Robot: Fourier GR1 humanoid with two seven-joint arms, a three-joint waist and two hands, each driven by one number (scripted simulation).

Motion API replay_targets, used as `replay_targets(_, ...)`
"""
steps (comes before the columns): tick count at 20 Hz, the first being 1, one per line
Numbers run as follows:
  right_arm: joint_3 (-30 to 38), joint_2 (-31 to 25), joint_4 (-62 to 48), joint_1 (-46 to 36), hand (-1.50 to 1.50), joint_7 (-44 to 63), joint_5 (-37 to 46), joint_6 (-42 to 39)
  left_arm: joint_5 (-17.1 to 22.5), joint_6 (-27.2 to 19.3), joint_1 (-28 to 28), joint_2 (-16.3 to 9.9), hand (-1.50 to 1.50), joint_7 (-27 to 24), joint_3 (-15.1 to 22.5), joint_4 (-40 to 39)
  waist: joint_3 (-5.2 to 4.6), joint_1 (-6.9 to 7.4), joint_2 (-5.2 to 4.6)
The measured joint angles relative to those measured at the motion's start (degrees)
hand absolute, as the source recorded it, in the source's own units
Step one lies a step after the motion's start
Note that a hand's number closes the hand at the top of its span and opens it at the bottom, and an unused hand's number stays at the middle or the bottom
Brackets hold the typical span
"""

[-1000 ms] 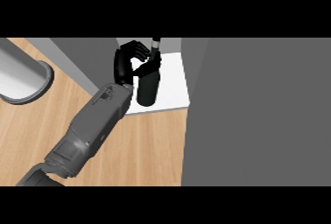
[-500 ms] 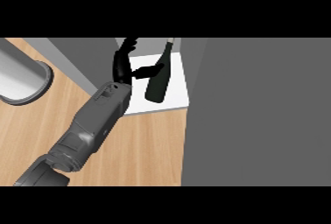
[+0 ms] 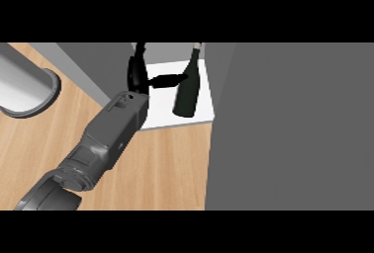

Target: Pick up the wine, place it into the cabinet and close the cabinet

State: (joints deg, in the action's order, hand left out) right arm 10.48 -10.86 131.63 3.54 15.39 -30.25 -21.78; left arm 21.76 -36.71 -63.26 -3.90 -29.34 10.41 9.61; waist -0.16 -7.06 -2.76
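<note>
One view only, looking steeply down. Up from the lower left of the frame runs a grey forearm, most likely the left, ending in the black left hand (image 3: 139,74) near the top centre. Its fingers (image 3: 136,59) stand nearly straight and its thumb reaches right toward the wine (image 3: 187,89); they no longer wrap the bottle, though whether the thumb tip touches it I cannot tell. The wine is a dark bottle on the white cabinet floor (image 3: 207,101) at upper centre, leaning with its neck toward the top edge. It seems set there so the hand can let go and pull clear before the grey cabinet door (image 3: 292,128), filling the right half, is swung shut. Half a second ago the hand sat closer against the bottle; a second ago its fingers were curled round it. At upper left a grey cylinder (image 3: 22,91) stands on the wooden desk (image 3: 168,168). No right hand shows.
</note>
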Motion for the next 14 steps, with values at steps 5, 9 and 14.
replay_targets(5, 0.03, 0.01, 0.73, 0.38, -1.5, 0.26, -0.48, -0.05, 0.26, 1.64, -0.62, 0.49, -1.5, -3.0, -1.11, -1.24, 0.01, 0.32, 0.15)
replay_targets(9, -0.79, 0.4, 1.02, 0.24, -1.5, 0.54, 0.45, 0.39, 0.74, 2.78, -1.39, 1.45, -1.5, -4.77, -2.22, -1.9, 0.01, 0.83, 0.29)
replay_targets(14, -1.46, 1.01, 0.86, 0.16, -1.5, 0.48, 0.91, 0.52, 1.42, 4.27, -1.49, 2.95, -1.5, -8.01, -3.33, -1.81, 0.03, 1.26, 0.58)
